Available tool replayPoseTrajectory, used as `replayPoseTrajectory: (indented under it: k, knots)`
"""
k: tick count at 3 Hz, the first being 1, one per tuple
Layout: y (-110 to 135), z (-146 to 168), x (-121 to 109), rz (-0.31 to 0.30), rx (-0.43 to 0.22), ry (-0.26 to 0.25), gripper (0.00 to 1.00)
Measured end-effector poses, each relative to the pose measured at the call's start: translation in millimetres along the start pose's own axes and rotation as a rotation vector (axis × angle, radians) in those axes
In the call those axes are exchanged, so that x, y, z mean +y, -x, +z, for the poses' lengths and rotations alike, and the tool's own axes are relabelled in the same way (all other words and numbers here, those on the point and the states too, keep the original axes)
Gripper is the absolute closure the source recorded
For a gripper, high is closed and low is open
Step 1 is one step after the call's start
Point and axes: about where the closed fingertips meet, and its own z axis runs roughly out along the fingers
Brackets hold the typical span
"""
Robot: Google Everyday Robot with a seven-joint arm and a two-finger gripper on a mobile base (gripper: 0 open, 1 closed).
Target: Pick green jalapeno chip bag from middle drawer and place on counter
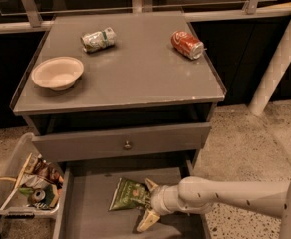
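Observation:
The green jalapeno chip bag (pixel 129 195) lies flat on the grey floor of the open middle drawer (pixel 90 214), near its centre. My gripper (pixel 148 206) reaches in from the right, low in the drawer. Its pale fingers are spread, one at the bag's upper right corner and one below the bag's right end, so the bag's right edge sits between them. The fingers are not closed on the bag. The counter (pixel 135 71) is the grey cabinet top above.
On the counter stand a pale bowl (pixel 57 72) at left, a dented silver-green can (pixel 98 39) at the back and a red soda can (pixel 187 44) at right. A shut drawer front with knob (pixel 127 145) overhangs the open drawer. A clear bin of clutter (pixel 26 188) sits at left.

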Motion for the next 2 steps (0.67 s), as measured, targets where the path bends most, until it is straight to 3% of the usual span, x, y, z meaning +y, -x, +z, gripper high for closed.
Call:
replayPoseTrajectory:
  k: [2]
  knots:
    - [-0.1, 1.0, -3.4, -0.001, 0.002, -0.014, 0.41]
